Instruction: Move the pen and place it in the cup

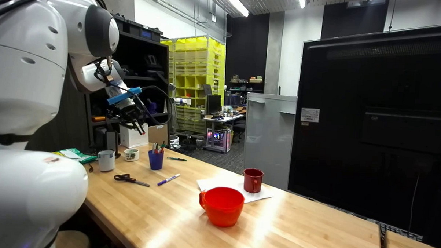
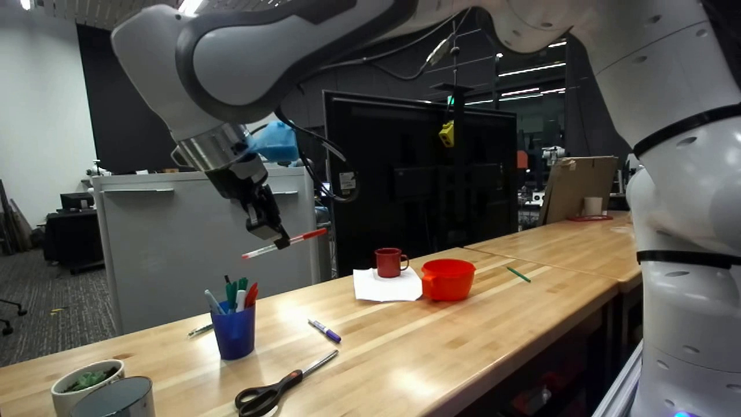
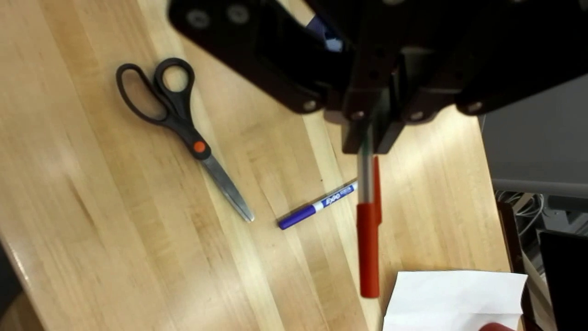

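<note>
My gripper [image 2: 282,241] is shut on the pen [image 2: 314,234], a thin clear pen with a red cap. It holds the pen well above the table, slightly tilted, cap end higher. In the wrist view the pen's red cap [image 3: 369,250] sticks out beyond the fingertips [image 3: 367,146]. A blue cup [image 2: 234,336] with several pens in it stands upright on the table, below the gripper. The blue cup also shows in an exterior view [image 1: 155,161]; in the wrist view it is mostly hidden behind the gripper. A dark red mug [image 1: 253,181] stands on white paper.
A red bowl with a handle [image 1: 223,208] stands near the paper [image 2: 376,288]. Scissors [image 3: 183,124] and a purple-capped marker [image 3: 317,207] lie near the blue cup. A grey mug [image 1: 106,161], a small plant pot [image 1: 131,154] and a green pen [image 2: 518,274] are on the table.
</note>
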You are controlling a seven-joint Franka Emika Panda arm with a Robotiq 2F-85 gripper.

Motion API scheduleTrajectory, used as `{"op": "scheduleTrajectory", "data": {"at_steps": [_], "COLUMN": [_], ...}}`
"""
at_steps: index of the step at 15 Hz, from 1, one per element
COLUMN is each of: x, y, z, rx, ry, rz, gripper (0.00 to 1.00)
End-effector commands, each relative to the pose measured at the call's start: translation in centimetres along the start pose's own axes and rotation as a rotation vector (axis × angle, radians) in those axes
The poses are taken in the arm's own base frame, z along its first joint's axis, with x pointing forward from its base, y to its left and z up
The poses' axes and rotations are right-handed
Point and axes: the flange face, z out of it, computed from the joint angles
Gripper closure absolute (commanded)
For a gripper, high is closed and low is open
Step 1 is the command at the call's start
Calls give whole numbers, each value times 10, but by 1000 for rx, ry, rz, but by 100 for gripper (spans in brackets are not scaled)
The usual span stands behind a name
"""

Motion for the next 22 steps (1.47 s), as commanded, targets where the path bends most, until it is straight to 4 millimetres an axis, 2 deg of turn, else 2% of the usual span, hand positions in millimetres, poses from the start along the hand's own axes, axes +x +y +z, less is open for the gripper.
{"op": "scheduleTrajectory", "data": {"at_steps": [1,7,8,11,17,22], "x": [1,0,2,7,34,58], "y": [0,4,4,2,-20,-37], "z": [0,0,-1,-4,-18,-9], "rx": [1,1,-29,-121,-314,-521], "ry": [-2,-3,-24,-88,-171,-276], "rz": [-1,6,-34,-167,-427,-598], "gripper": [90,90,98,98,98,98]}}
